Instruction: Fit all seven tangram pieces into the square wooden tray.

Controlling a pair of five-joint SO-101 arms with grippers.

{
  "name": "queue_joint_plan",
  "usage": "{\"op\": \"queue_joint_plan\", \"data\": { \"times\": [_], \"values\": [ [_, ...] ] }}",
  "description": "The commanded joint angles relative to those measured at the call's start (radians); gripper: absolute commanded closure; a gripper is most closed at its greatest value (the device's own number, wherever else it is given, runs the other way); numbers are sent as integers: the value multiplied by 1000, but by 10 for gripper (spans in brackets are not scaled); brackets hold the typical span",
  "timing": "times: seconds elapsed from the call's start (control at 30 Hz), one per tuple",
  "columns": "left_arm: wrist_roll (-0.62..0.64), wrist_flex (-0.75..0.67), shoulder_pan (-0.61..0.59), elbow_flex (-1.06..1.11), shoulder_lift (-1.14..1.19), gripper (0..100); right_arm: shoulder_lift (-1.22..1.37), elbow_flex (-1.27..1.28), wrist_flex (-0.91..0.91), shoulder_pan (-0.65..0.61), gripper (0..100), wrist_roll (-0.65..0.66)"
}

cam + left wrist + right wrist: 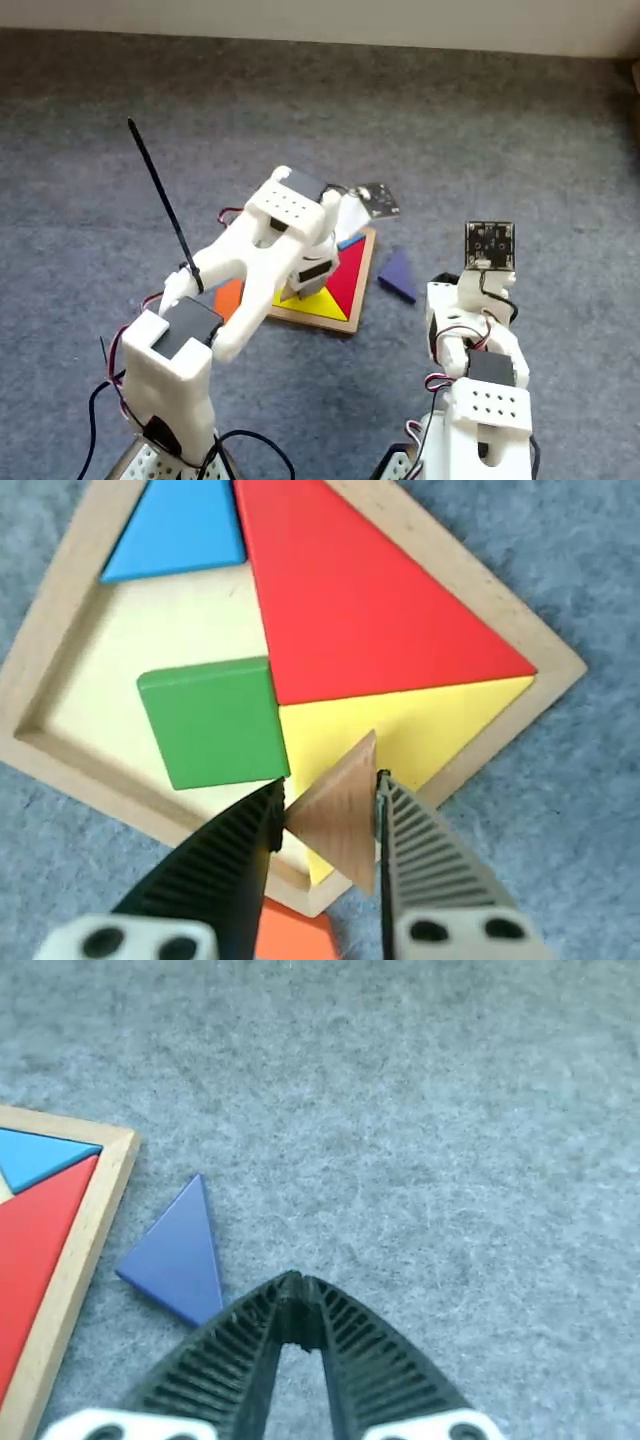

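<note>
My left gripper (328,805) is opening around a small plain wooden triangle (340,815), on edge above the tray's near corner. The square wooden tray (505,605) holds a large red triangle (360,600), a yellow triangle (430,730), a blue triangle (180,530) and a green square (212,722). An orange piece (295,935) lies on the carpet just outside the tray. In the high view the left arm (285,235) covers much of the tray (350,318). My right gripper (296,1285) is shut and empty, beside a purple-blue triangle (178,1255) on the carpet (398,275).
Grey carpet (480,130) covers the whole workspace. A thin black rod (160,200) slants up at the left. The left wrist camera's small dark circuit board shows behind the tray. The right arm (480,340) stands at the lower right.
</note>
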Motion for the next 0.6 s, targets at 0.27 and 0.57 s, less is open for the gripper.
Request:
{"op": "queue_joint_plan", "data": {
  "times": [0.27, 0.57],
  "values": [
    [71, -15, -16, -48, -70, 800, -21, -8, -24, 7, 988, -5],
    [66, -43, -191, -128, -58, 854, -21, -8, -24, 5, 988, -5]
  ]
}}
